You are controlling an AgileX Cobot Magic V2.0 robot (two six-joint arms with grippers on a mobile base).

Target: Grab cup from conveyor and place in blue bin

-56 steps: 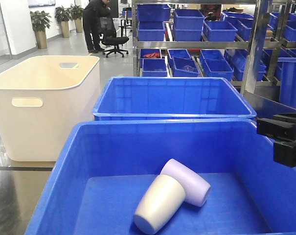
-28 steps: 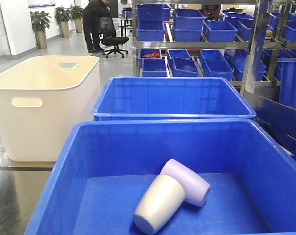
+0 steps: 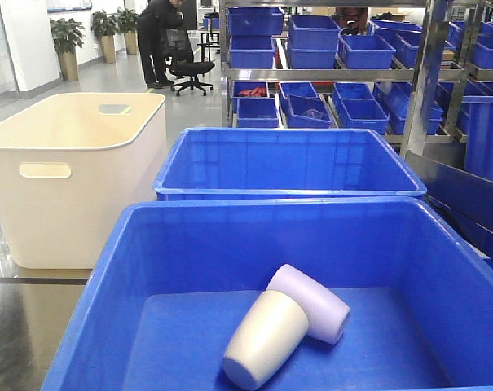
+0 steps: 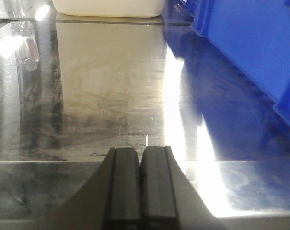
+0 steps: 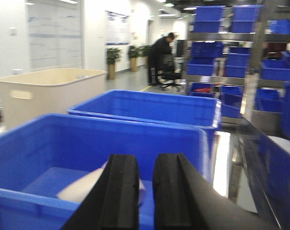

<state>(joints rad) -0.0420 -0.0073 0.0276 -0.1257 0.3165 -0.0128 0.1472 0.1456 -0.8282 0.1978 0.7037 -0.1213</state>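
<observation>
The blue bin (image 3: 266, 208) fills the near part of the front view. On its floor lie two cups on their sides, a cream one (image 3: 266, 338) and a lilac one (image 3: 315, 301), touching each other. My right gripper (image 5: 145, 162) hovers beside the blue bin (image 5: 87, 139), slightly open, with nothing between its black fingers; the cream cup (image 5: 82, 188) shows behind them. My left gripper (image 4: 141, 152) is shut and empty above a shiny steel surface (image 4: 101, 96). Neither gripper shows in the front view. The conveyor shows in part at the right edge.
A second blue tub (image 3: 287, 163) stands right behind the bin, and a cream-white tub (image 3: 67, 163) to the left. Steel shelves with small blue crates (image 3: 336, 49) fill the back right. A person (image 3: 158, 37) stands by an office chair far off.
Two seconds ago my right gripper showed at the right edge of the front view; it has since left that view. The two cups in the bin have not moved.
</observation>
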